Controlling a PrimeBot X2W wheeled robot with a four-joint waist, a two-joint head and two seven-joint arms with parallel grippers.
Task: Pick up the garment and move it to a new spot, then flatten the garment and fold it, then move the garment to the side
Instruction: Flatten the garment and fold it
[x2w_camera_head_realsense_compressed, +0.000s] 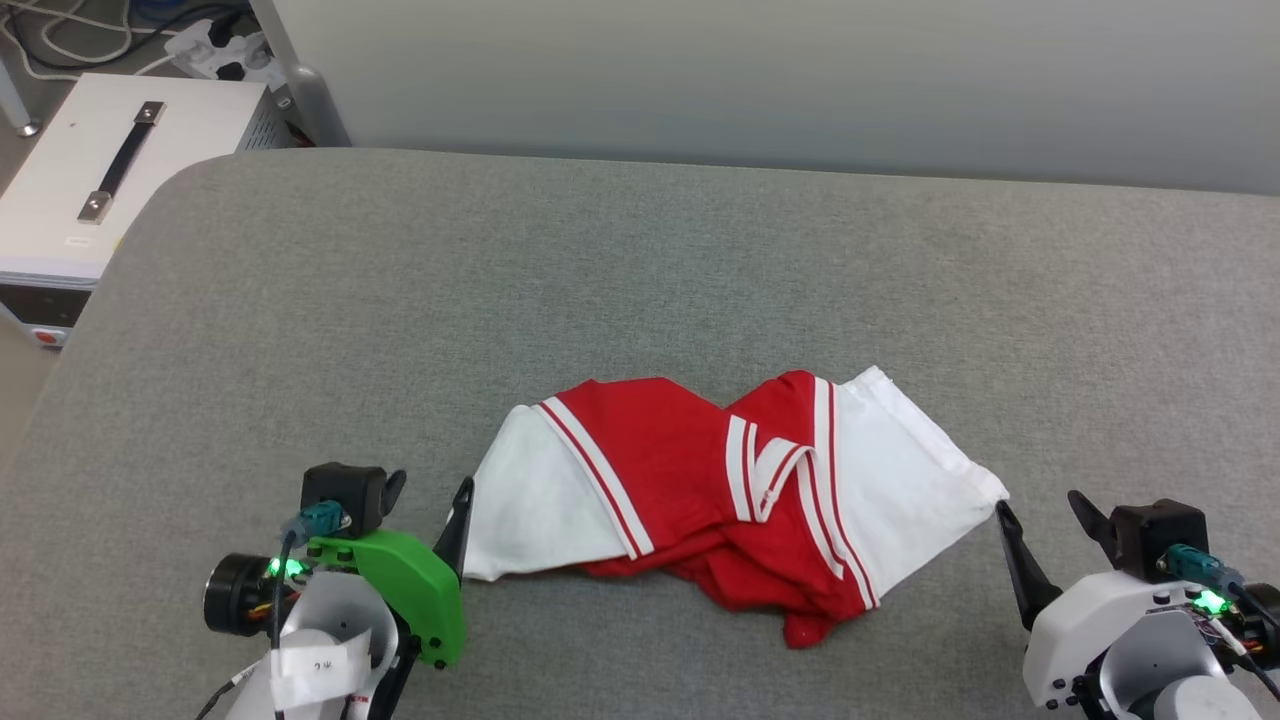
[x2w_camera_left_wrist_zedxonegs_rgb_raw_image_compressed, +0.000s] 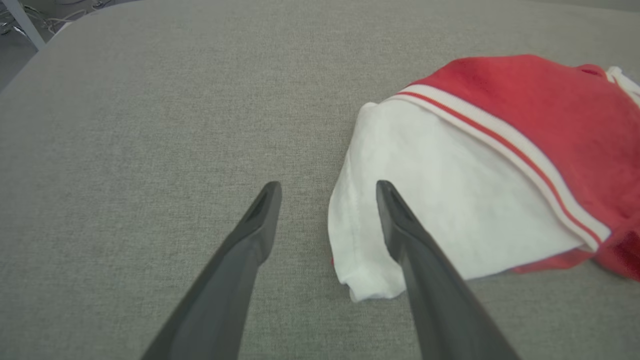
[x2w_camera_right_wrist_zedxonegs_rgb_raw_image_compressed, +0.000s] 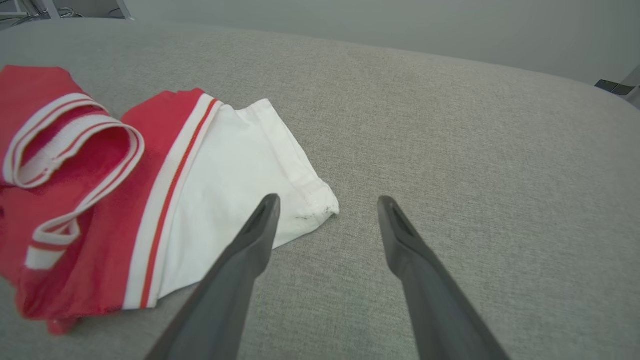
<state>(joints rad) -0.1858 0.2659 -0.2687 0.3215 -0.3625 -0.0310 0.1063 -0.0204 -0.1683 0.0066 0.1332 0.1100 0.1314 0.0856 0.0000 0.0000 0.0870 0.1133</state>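
Left gripper (x2w_camera_head_realsense_compressed: 432, 482), fingers apart, straddles the hem of the jersey's (x2w_camera_head_realsense_compressed: 680, 470) left white sleeve (x2w_camera_head_realsense_compressed: 530, 505). Right gripper (x2w_camera_head_realsense_compressed: 1036, 500), likewise spread and empty, sits just beside the right sleeve (x2w_camera_head_realsense_compressed: 900, 470) at its corner. The crumpled red jersey lies on the grey table (x2w_camera_head_realsense_compressed: 640, 260), with a white case (x2w_camera_head_realsense_compressed: 110, 170) well beyond its left.

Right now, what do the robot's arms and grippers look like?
Each gripper has two long dark fingers. The left gripper wears a green cover, the right gripper a white shell. Both have a glowing green light and a teal plug.
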